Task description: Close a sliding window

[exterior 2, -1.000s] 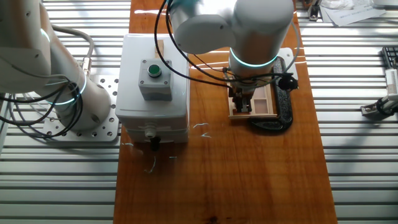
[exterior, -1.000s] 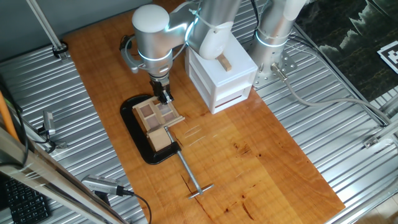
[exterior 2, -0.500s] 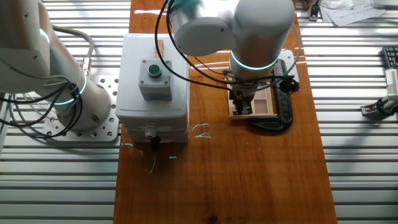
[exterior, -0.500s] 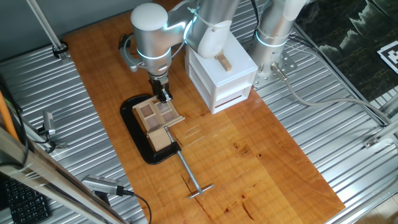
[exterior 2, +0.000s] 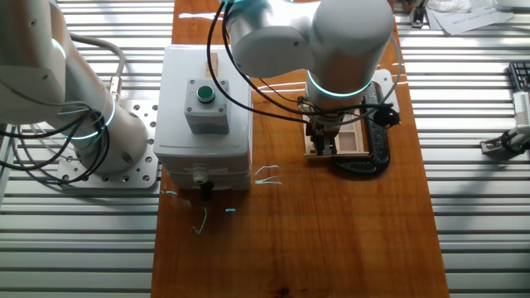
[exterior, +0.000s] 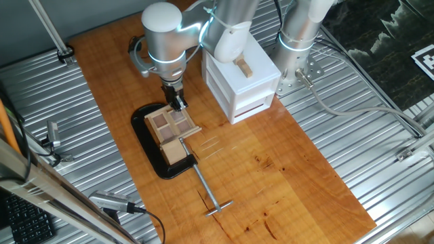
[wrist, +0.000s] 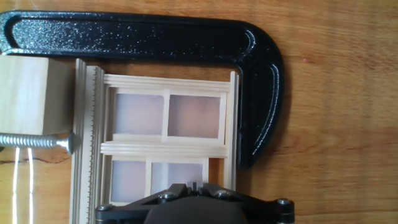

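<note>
The sliding window (exterior: 168,125) is a small light-wood frame with four brownish panes, held in a black clamp (exterior: 144,130) on the wooden table. It also shows in the other fixed view (exterior 2: 351,142) and fills the hand view (wrist: 165,149). My gripper (exterior: 178,103) points down onto the window's end farthest from the wooden block, also seen in the other fixed view (exterior 2: 323,146). In the hand view the gripper (wrist: 194,185) has its fingertips close together over the lower panes. It looks shut, with nothing between the fingers.
A white box (exterior: 241,76) with a wooden handle (exterior: 244,66) and a green button (exterior 2: 204,93) stands beside the window. The clamp's wooden block (exterior: 173,150) and long screw with T-handle (exterior: 209,195) stick out toward the table's front. A second arm's base (exterior 2: 91,132) stands beside the box.
My gripper has shifted very slightly along the window, away from the wooden block. Nothing else has moved.
</note>
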`<state>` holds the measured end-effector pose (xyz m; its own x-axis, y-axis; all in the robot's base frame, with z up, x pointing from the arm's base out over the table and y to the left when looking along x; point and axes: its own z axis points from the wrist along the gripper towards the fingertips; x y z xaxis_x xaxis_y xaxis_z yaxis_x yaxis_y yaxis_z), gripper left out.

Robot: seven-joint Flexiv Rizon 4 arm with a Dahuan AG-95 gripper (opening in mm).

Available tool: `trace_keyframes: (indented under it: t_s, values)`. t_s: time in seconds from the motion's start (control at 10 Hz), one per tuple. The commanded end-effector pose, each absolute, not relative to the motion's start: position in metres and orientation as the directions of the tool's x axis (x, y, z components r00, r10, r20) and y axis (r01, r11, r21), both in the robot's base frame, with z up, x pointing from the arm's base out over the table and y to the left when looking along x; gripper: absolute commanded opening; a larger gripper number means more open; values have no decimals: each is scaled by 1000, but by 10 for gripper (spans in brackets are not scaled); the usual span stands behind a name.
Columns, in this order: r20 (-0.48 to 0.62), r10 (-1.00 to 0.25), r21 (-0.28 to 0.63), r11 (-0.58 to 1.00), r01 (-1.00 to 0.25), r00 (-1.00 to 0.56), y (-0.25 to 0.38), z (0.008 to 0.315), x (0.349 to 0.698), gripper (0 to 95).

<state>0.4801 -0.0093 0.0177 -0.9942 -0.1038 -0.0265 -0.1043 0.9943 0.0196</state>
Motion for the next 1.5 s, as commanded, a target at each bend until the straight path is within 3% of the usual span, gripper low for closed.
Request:
trace_keyframes:
  t_s: [0.1, 1.5]
  values:
    - [-27, -108, 16, 994, -109, -994, -12, 1, 481, 0]
    - [-37, -130, -16, 991, -130, -991, -23, -6, 483, 0]
